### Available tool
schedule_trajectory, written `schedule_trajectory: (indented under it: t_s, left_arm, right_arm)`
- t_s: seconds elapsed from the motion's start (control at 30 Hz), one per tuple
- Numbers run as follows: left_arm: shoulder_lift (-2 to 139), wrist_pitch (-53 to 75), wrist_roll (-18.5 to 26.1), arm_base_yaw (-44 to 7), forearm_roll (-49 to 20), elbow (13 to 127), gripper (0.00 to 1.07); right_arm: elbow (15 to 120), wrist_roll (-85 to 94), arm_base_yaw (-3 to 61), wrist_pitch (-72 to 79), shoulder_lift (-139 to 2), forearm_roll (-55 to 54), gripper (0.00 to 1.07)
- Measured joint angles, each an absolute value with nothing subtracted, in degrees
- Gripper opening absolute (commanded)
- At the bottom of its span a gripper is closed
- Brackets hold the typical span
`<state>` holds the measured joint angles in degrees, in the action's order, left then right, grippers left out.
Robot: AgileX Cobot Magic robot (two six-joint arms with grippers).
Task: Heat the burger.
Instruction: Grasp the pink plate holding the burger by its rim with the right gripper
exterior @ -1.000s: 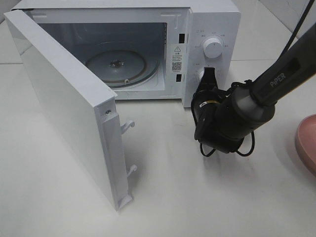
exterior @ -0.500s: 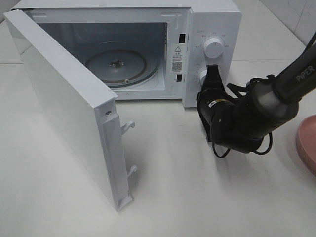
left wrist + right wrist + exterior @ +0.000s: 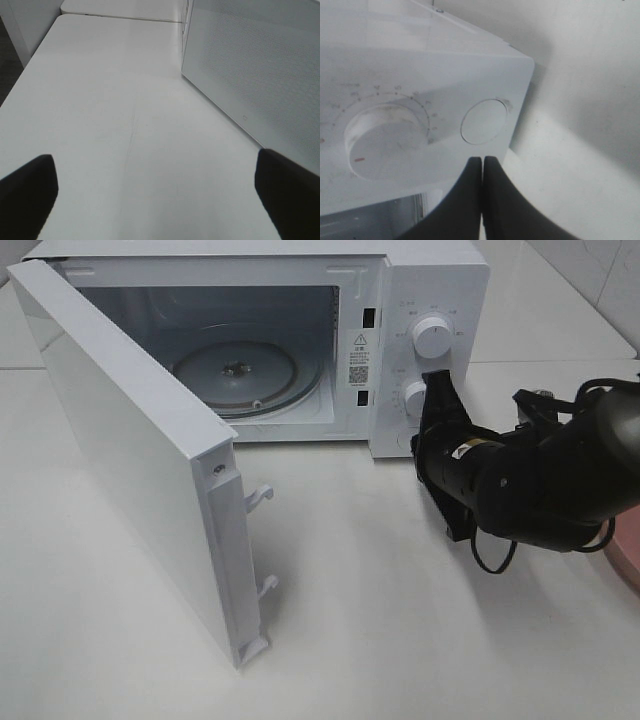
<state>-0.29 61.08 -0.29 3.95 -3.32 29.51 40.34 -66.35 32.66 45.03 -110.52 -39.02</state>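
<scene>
Right wrist view: right gripper [image 3: 482, 167] pinched shut, tips just short of the round release button [image 3: 484, 121] — a poking pose, though the microwave door [image 3: 130, 460] already stands open. Left gripper [image 3: 157, 200] spread wide, holding nothing. Burger not in view — only the pink plate [image 3: 630, 565] edge shows behind the right arm.

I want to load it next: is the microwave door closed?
No, the door stands swung wide open, showing the glass turntable inside the microwave.
</scene>
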Motion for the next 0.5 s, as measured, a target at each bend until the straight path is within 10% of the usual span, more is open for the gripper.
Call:
schedule_trajectory:
  t_s: [0.5]
  left_arm:
    - [-0.3, 61.1, -0.3, 4.0, -3.3, 29.5, 1.0]
  right_arm:
    - [38.3, -33.6, 23.9, 21.1, -98.8, -28.8, 0.0]
